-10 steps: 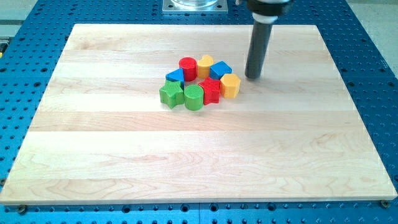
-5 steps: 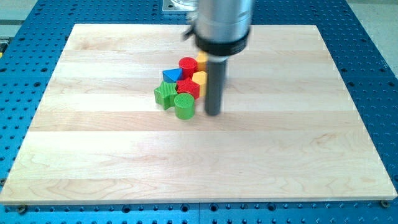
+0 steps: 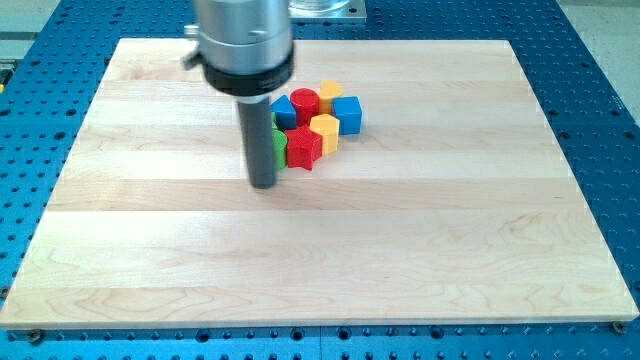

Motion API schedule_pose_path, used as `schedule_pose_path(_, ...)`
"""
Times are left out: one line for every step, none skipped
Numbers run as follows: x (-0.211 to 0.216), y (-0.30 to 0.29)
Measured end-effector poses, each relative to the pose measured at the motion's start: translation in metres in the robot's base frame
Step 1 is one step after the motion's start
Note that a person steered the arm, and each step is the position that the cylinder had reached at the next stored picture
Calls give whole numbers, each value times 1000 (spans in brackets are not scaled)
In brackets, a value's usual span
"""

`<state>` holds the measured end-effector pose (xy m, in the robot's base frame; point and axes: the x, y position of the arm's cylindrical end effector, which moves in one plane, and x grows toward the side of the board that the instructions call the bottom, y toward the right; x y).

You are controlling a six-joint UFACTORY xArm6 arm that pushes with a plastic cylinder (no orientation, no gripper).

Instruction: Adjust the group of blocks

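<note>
My tip [image 3: 263, 184] rests on the wooden board [image 3: 320, 250], just left of and below the cluster of blocks. The rod hides much of the green blocks [image 3: 279, 146]. Right of it are a red star-like block [image 3: 303, 147], a yellow hexagonal block [image 3: 324, 130], a red cylinder [image 3: 305, 103], a blue block [image 3: 285, 112], a blue cube [image 3: 347, 114] and a yellow block [image 3: 330, 93]. The blocks sit packed together, touching.
The board lies on a blue perforated table [image 3: 600, 110]. The arm's metal base plate [image 3: 325, 8] shows at the view's top edge.
My tip swept from the cluster's right side, along its lower edge, to its left. The blocks were pushed left and packed tighter; the green blocks are now mostly hidden behind the rod.
</note>
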<state>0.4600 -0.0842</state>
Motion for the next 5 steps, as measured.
schedule_pose_path(-8,-8)
schedule_pose_path(-12,-8)
schedule_pose_path(-12,13)
schedule_pose_path(-6,18)
schedule_pose_path(9,54)
